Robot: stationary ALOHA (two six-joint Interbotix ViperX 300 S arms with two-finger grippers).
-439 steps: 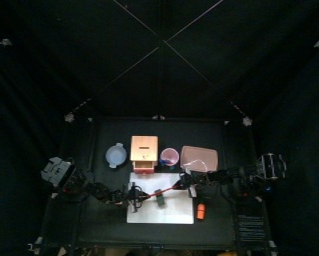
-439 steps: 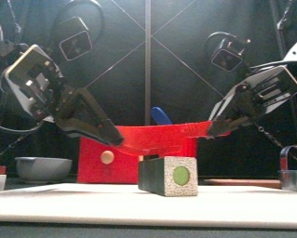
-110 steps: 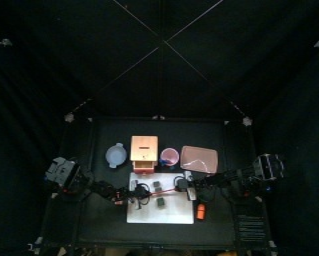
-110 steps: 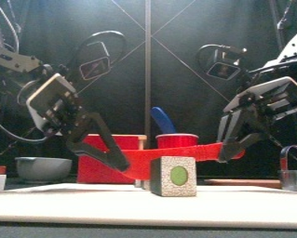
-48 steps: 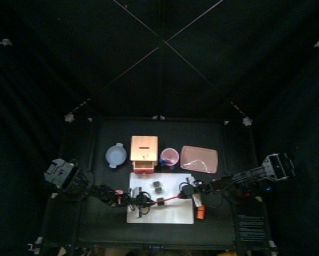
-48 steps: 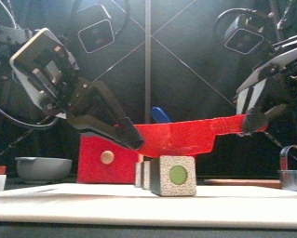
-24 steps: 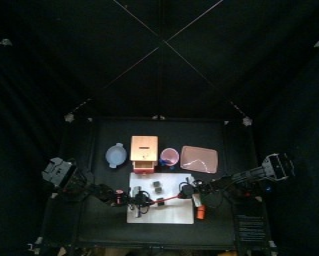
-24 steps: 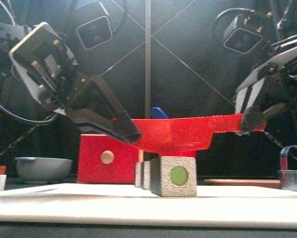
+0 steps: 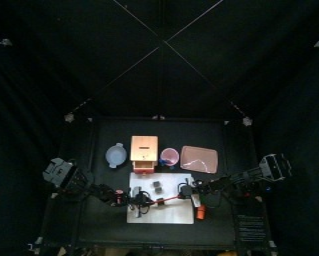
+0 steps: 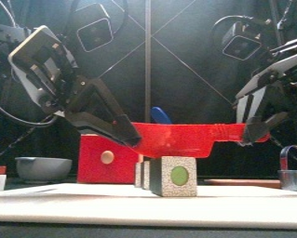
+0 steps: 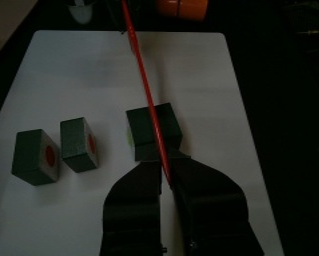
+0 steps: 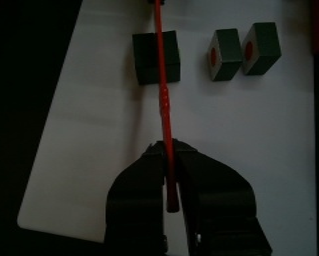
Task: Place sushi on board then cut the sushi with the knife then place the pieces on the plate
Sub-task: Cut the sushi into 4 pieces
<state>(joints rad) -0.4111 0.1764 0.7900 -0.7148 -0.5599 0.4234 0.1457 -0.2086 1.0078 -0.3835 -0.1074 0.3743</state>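
Sushi block point(image 10: 173, 175) on white board point(image 10: 63, 200); we see left fingers point(image 11: 138, 190) and right fingers point(image 12: 138, 185) clenching red knife point(image 10: 176, 138) over it.

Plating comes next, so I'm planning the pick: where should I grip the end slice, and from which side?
After the knife is set down, come from straight above, I'd say. The end slice stands upright on the board with only a narrow gap to the next slice, so close on its two plain dark sides, which have bare board beside them.
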